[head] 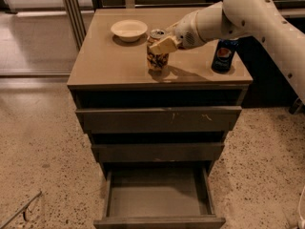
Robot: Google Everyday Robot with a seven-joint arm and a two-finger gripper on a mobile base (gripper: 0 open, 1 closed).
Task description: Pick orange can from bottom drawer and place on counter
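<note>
The orange can (157, 56), mottled orange-brown with a silver top, stands upright near the middle of the counter (109, 63), with its base at the surface and its shadow touching it. My gripper (161, 44) reaches in from the right and is shut on the can's upper half; one pale finger (163, 45) lies across its front. The bottom drawer (159, 221) is pulled out at the foot of the cabinet, and its inside shows nothing in it.
A white bowl (129, 29) sits at the counter's back left. A dark blue Pepsi can (224, 55) stands at the right edge, below my arm. The two upper drawers (157, 119) are closed. Speckled floor surrounds the cabinet.
</note>
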